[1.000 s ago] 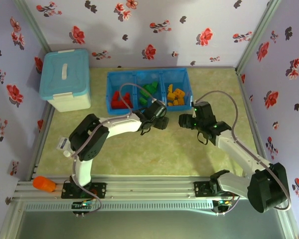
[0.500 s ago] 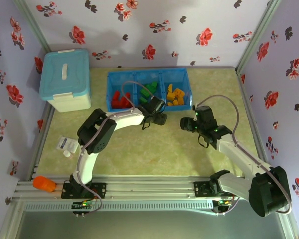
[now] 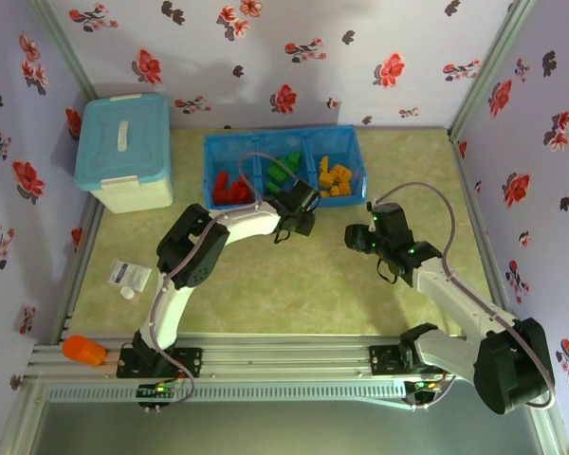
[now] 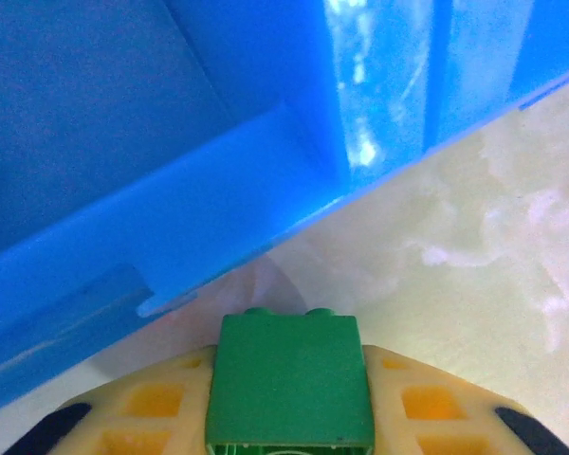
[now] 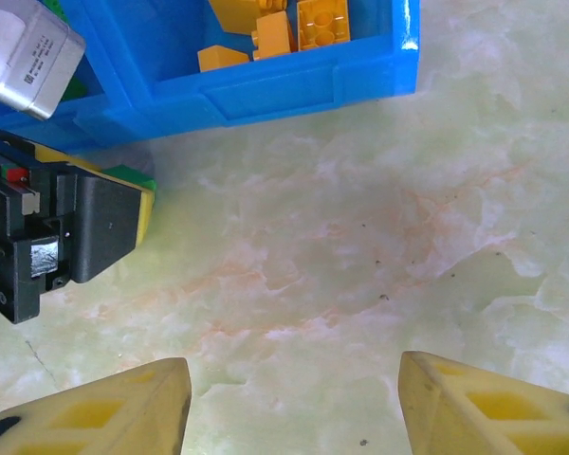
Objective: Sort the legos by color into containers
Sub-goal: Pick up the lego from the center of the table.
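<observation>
The bright blue tray (image 3: 284, 135) stands at the back middle, its three compartments holding red bricks (image 3: 229, 187), green bricks (image 3: 283, 171) and orange-yellow bricks (image 3: 335, 180). My left gripper (image 3: 301, 202) is at the tray's front wall, by the middle compartment. It is shut on a green brick (image 4: 289, 389), studs pointing forward, with the blue wall (image 4: 171, 209) close ahead. My right gripper (image 3: 353, 237) hovers open over bare table in front of the orange compartment (image 5: 284, 90), nothing between its fingertips (image 5: 294, 398).
A pale blue lidded box (image 3: 125, 150) stands at the back left. A white packet (image 3: 130, 275) lies near the left edge, and an orange object (image 3: 82, 350) sits on the front rail. Flowered walls close in the table on three sides.
My left gripper has come down and closed on the green brick at the tray's front wall. My right gripper has barely moved.
</observation>
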Controlling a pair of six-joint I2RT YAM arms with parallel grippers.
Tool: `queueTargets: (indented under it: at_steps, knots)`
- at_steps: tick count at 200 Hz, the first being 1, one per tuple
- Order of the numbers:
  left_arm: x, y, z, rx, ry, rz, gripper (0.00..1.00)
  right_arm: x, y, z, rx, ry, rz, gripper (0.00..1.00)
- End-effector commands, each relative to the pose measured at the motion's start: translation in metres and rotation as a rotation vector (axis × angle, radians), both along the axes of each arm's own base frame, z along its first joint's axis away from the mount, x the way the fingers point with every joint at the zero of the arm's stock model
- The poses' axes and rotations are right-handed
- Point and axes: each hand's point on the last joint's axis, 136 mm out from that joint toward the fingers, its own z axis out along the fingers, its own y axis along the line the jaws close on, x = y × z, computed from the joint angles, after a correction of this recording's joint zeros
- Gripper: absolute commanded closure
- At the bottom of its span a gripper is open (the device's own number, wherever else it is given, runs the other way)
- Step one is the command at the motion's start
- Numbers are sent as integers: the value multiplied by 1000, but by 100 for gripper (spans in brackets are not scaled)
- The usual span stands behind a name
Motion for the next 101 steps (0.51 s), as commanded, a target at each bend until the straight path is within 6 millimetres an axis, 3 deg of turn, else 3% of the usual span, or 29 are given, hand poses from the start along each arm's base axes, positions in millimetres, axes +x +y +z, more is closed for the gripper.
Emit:
queueTargets:
  at_steps: [1, 29, 60, 101]
  knots:
    - [-10, 8, 16, 23, -8, 9, 75, 1, -4, 7, 13, -32, -23, 42]
    - [-22, 9, 58, -27, -58, -3, 76, -5, -9, 11, 10, -42, -37, 43]
    - [-15, 23, 109, -83, -128, 23, 76, -12, -14, 14, 26, -62, -58, 43]
    - [8, 42, 128, -85, -151, 63, 77, -20, -14, 15, 45, -44, -50, 41]
